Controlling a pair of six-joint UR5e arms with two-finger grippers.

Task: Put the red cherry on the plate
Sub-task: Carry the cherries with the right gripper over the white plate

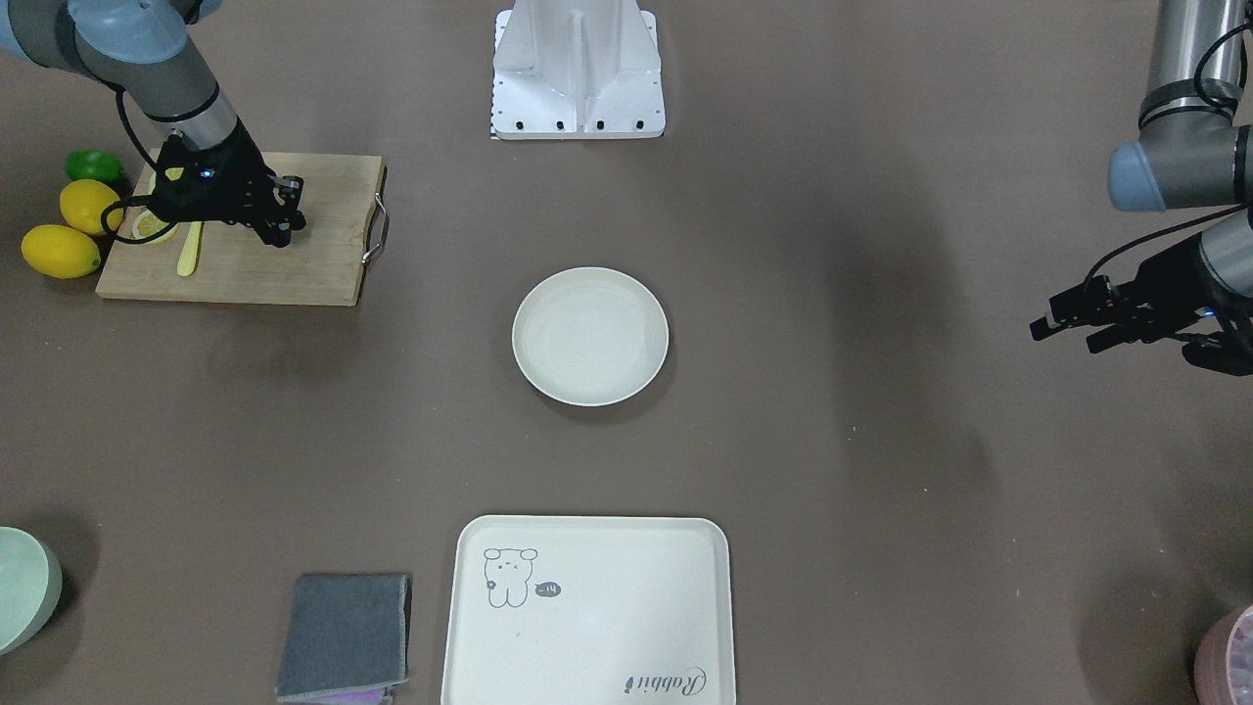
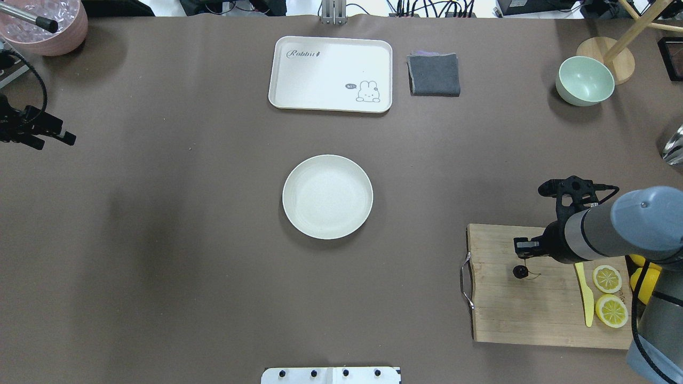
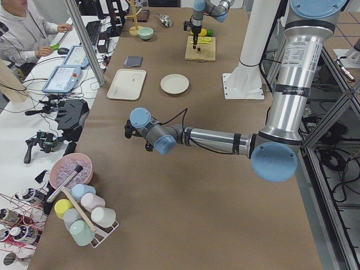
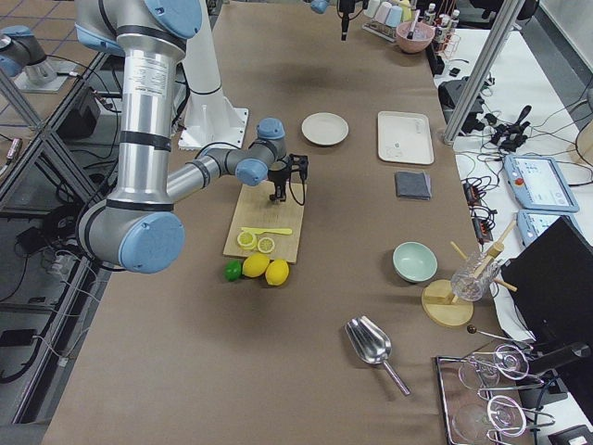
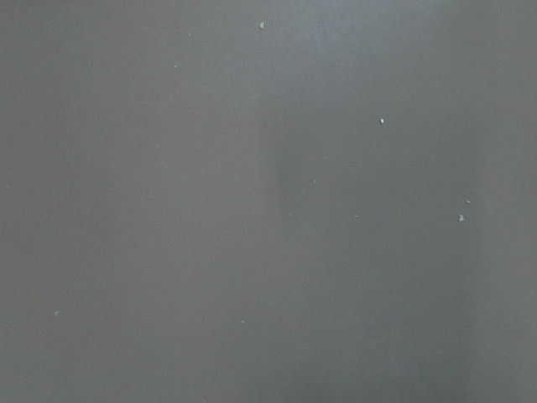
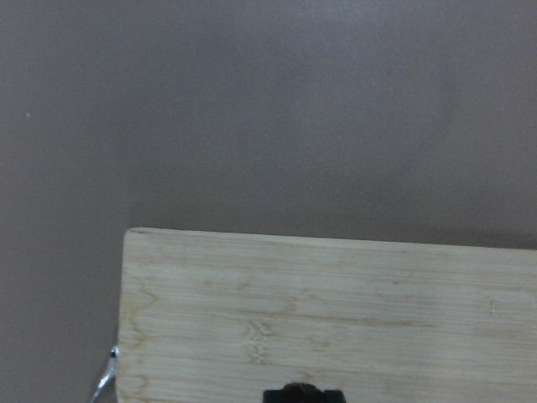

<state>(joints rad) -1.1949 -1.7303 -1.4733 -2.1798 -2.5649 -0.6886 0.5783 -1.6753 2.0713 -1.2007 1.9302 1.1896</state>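
From overhead, the red cherry [image 2: 520, 272] is a small dark dot with a thin stem. It shows against the wooden cutting board [image 2: 512, 314] near the handle end, just beside the right gripper [image 2: 524, 250]. Those fingers are seen end-on, and they are closed on something, most likely the cherry. The plate [image 2: 327, 197] lies mid-tabletop [image 2: 160, 240], well apart from the board, with open brown surface between them. The left gripper [image 2: 63, 137] hangs at the tabletop's left edge with its fingers spread and its arm cut off.

Facing the robot, the right gripper's black body hides the cherry and part of a lemon slice [image 1: 155, 228]. Two lemons [image 1: 61, 251] and a lime [image 1: 93, 164] lie just off the board's outer end. A pale green bowl [image 1: 22, 587] and the tray [image 1: 607, 627] are cut by the frame.

In both side views the cherry is too small to make out.

The left wrist view shows only tabletop. The right wrist view shows the board's edge and corner, and a dark rounded shape cut off at the bottom border; what it is I cannot tell.
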